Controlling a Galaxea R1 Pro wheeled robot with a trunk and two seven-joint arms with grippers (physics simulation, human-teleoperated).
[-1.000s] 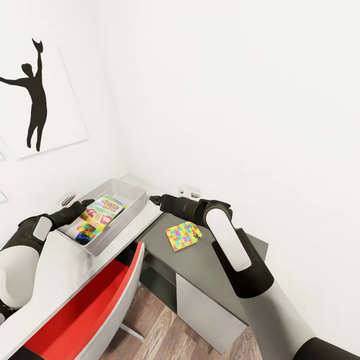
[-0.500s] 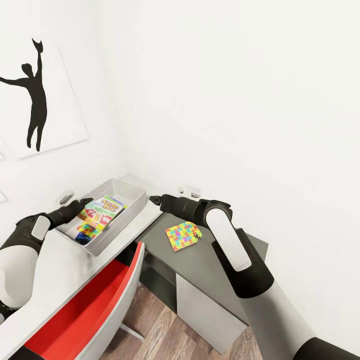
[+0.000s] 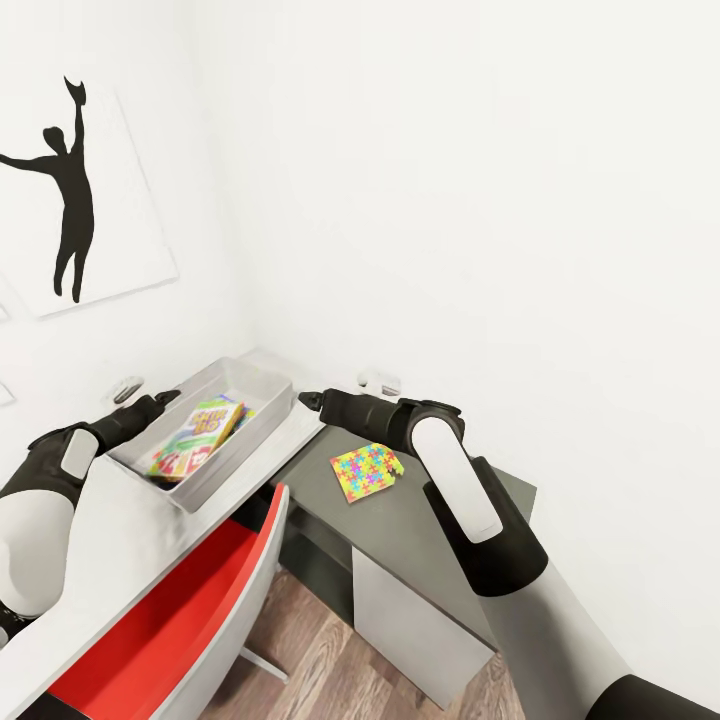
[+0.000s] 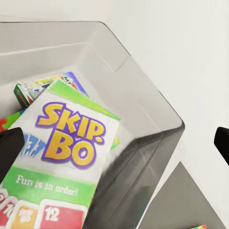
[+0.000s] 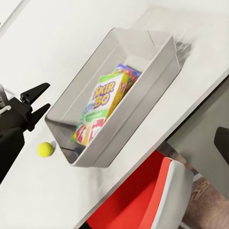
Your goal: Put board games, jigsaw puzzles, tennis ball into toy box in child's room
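The grey toy box [image 5: 162, 52] on the pale surface [image 3: 130, 540] already holds the SKIP-BO game [image 4: 67, 157], which leans tilted against the box's side wall instead of lying flat, with another printed game box [image 4: 33, 90] partly under it; whether all three games and a puzzle are inside cannot be told, since the SKIP-BO game covers most of the box floor. Two things clearly remain outside. The tennis ball [image 5: 45, 149] lies on the surface just beside the near end of the box, close to the left gripper [image 5: 36, 102], whose fingers are spread apart and hold nothing as it hovers by the box's outer wall. A jigsaw puzzle [image 3: 365, 470] lies on the lower dark grey cabinet [image 3: 440, 560], near the right gripper [image 3: 308, 399], which points toward the box corner; its fingers are spread wide apart and empty. So the task looks mostly done, with the ball and this puzzle likely the main pieces left.
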